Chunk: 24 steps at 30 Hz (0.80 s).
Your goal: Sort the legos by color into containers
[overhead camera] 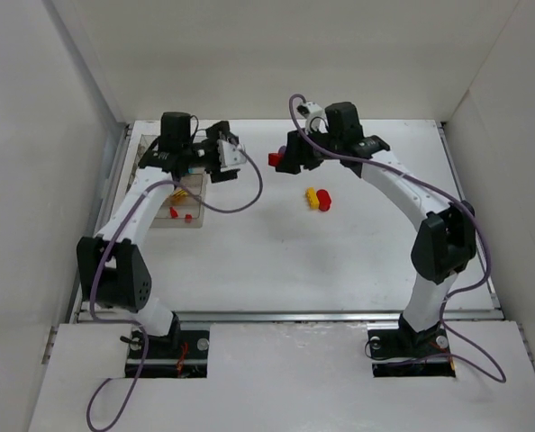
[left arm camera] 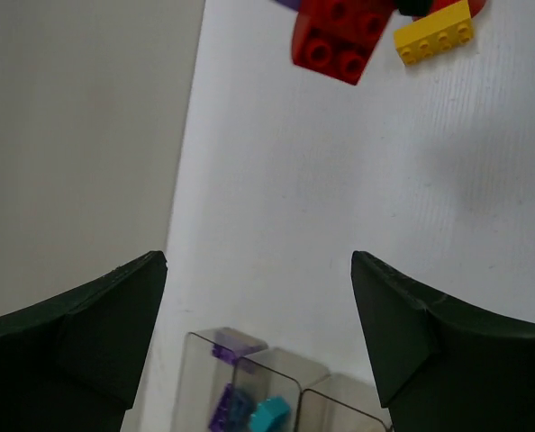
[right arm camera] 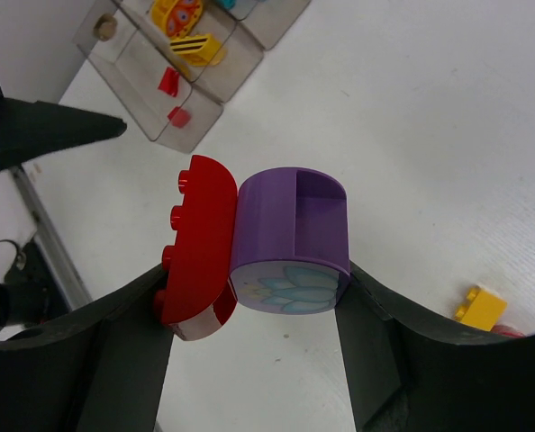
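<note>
My right gripper hangs above the table's middle, shut on a snapped-together pair of legos: a red curved brick and a purple rounded piece with a flower print. The clear divided tray lies at the left. It holds yellow and red bricks, and the left wrist view shows purple and cyan ones in it. High above the table, just right of the tray, my left gripper stands open and empty. A yellow brick and a red one lie loose.
White walls close in the table on the left, back and right. The tray sits close to the left wall. In the right wrist view, a dark finger of the left gripper reaches in from the left, near the held cluster.
</note>
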Tool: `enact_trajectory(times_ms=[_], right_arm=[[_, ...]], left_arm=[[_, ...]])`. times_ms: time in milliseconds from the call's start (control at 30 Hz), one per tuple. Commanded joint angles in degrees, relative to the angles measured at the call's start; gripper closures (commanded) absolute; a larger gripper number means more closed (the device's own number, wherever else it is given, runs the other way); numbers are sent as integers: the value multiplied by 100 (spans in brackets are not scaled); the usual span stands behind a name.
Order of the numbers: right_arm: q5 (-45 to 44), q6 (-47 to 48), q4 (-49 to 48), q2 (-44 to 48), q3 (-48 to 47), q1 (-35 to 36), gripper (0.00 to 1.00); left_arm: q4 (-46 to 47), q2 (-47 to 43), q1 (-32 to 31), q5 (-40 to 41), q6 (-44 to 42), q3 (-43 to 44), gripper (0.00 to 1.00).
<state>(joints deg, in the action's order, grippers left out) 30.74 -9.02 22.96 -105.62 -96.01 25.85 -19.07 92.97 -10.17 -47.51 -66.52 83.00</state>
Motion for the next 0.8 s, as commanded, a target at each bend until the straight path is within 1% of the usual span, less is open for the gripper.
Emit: enact_trajectory(times_ms=[0, 67, 100, 133, 167, 267, 333, 433, 567, 633, 667, 733, 767], right_arm=[[590, -12, -54, 560, 73, -36, 100], [591, -74, -107, 665, 213, -36, 100], [591, -74, -108, 744, 214, -36, 100], [521, -74, -108, 745, 284, 25, 100], [468, -74, -108, 823, 354, 26, 100], [468, -74, -108, 886, 434, 139, 100], [468, -74, -108, 938, 434, 210, 100], [493, -74, -108, 938, 434, 263, 100], [494, -74, -178, 991, 486, 369, 100], [564, -74, -230, 991, 486, 369, 100], [564, -74, -231, 991, 486, 369, 100], [617, -74, -283, 991, 486, 369, 100], [617, -74, -283, 991, 486, 369, 100]], left_arm=[[571, -1182, -266, -259, -1838, -879, 19], [1428, -1543, -625, -198, -1697, -1398, 18], [1554, -1675, -748, -119, -1697, -1749, 17], [1695, -1886, -984, -66, -1645, -1883, 17], [1887, -1949, -1082, -66, -1558, -1980, 17], [1942, -1949, -1389, 75, -1373, -2104, 17], [2187, -1949, -1522, 293, -1180, -2104, 19], [2390, -1888, -1715, 566, -1126, -2104, 26], [2549, -1747, -1716, 900, -1073, -2104, 38], [2549, -1686, -1716, 962, -1073, -2052, 43], [2549, -1686, -1716, 963, -1126, -2051, 48], [2496, -1686, -1716, 963, -1196, -2051, 55], [2496, -1686, -1716, 963, -1196, -2051, 55]])
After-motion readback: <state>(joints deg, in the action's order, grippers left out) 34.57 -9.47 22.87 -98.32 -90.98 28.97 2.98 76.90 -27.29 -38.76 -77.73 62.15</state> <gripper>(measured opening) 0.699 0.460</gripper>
